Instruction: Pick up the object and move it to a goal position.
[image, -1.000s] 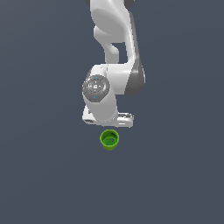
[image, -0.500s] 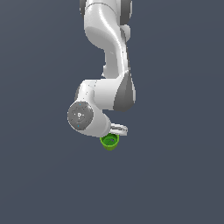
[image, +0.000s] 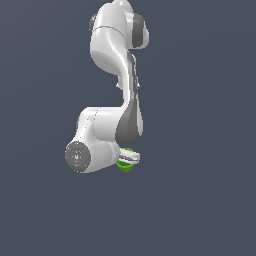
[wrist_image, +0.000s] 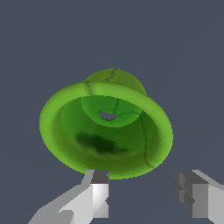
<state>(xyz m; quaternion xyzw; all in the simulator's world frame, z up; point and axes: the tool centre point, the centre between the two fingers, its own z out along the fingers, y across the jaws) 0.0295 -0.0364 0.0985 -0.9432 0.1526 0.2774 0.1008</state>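
Gripper (wrist_image: 146, 197) spread above seemingly empty cup (wrist_image: 106, 124).

cup (image: 126, 165) mostly hidden behind the gripper (image: 131, 159) in the exterior view, fingers (wrist_image: 98, 192) cut off by the wrist view's edge, jaw spacing unreadable from outside, arm's top cropped

Both renders were evenly and softly lit, with no cast shadows on the flat slate-grey backdrop (image: 210, 200). The glossy white robot arm (image: 112, 45) showed gentle shading, brighter above. Edges looked jagged and pixelated. Just beyond the jaws, the small bright green cup (wrist_image: 107, 124) showed dark blotches inside.
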